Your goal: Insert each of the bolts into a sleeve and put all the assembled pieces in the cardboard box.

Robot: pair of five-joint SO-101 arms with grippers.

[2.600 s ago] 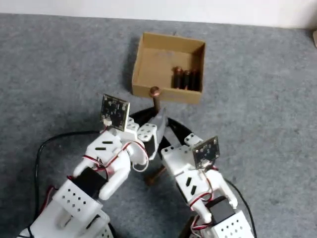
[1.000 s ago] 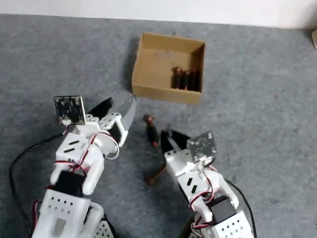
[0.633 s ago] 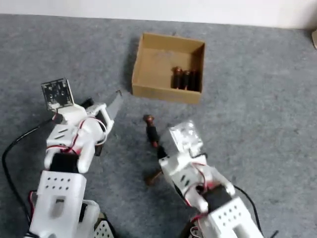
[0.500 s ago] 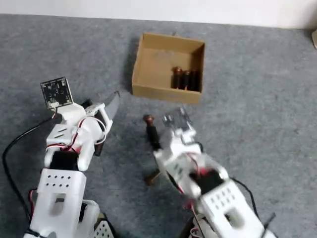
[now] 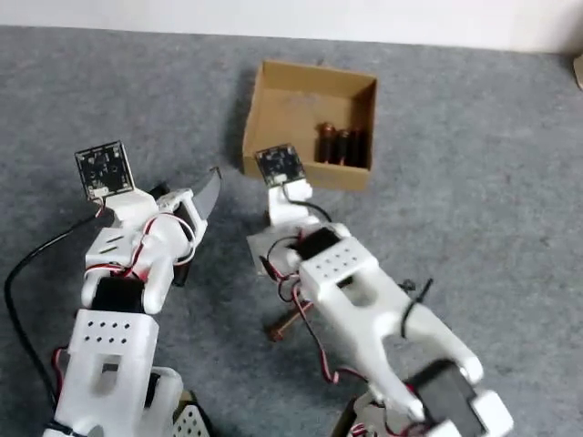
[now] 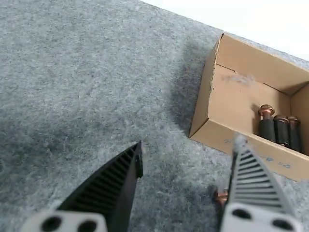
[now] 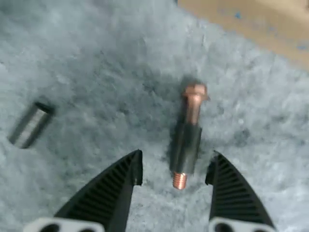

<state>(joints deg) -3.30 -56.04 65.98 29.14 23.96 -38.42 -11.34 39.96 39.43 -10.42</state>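
- Grey carpet (image 5: 492,228) covers the table. The cardboard box (image 5: 308,173) sits toward the far side, with finished pieces (image 5: 342,144) lying against one inner wall.
- Just short of the box's near wall lies the assembled piece (image 7: 187,140), a copper bolt pushed through a dark sleeve, flat on the carpet.
- The right gripper (image 7: 176,155) hangs right over it, jaws spread apart and holding nothing. One jaw tip stands on each side of the sleeve.
- The relation that matters: the piece's long axis runs along the gripper's own line of reach, with the hexagonal head toward the box and the threaded tip toward the wrist. The jaws therefore straddle the sleeve across its width, which I judge a fair line-up for a pinch without turning the wrist.
- The sleeve lies nearer one jaw than the other, so closing may push it sideways a little before it seats.
- The left gripper (image 5: 189,189) stands off to the left, jaws apart and empty, facing the box's corner. It is clearly farther from the piece than the right one, so the pick looks like the right arm's job.
- A loose sleeve (image 7: 30,124) lies off to one side of the right gripper, and a bare bolt (image 5: 285,326) rests on the carpet beside the right arm. That pair is not yet joined.
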